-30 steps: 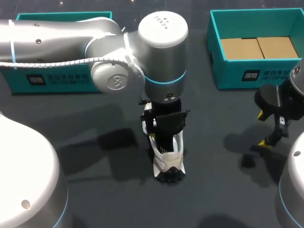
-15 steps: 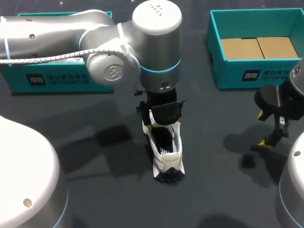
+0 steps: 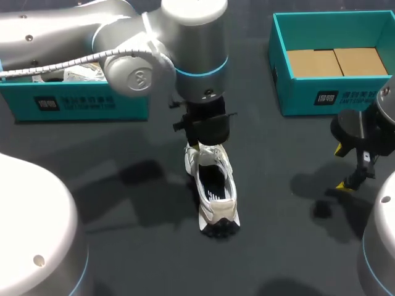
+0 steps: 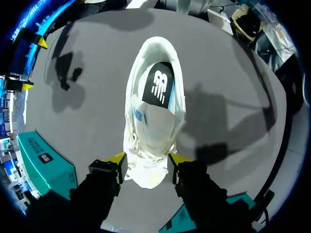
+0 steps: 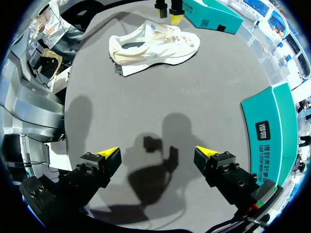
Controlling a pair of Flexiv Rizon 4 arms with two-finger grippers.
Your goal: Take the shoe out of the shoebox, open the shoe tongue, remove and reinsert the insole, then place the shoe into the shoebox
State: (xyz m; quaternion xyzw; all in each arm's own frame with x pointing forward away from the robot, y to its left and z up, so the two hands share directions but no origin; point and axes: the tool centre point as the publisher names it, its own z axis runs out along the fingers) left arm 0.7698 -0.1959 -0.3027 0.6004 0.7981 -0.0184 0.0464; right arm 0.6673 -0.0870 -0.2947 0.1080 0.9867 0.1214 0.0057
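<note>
- The shoe (image 3: 213, 194) lies sole-down on the table (image 3: 123, 259). Its toe sits between the spread fingers of my left gripper (image 4: 148, 159) and its heel points away ahead of them. I cannot tell whether either yellow tip touches the toe, and nothing is pinched.
- My right gripper (image 5: 156, 151) hangs over bare table with its fingers wide apart and nothing between them. The shoe (image 5: 153, 43) is well ahead of it.
- I judge the shoe light, with a soft knit or mesh upper that will cave under a squeeze. The sole and heel counter look like the stiff parts.
- The tongue (image 4: 154, 121) looks floppy and thin. It lies just ahead of the left fingers, so I would pinch its free edge.
- The black insole (image 4: 159, 88) shows in the opening beyond the tongue. I judge it thin, bendy and likely snug, so I would take its heel edge rather than the middle.
- To lift the whole shoe I would grip across the heel collar or the sidewalls near the sole.
- The table is dark, matte and flat, so the light shoe may slide when pushed, and one arm should steady it.
- The left teal box (image 3: 80, 105) and the right teal box (image 3: 333, 92) stand at the table's far side, well apart from the shoe, leaving open room around it.
</note>
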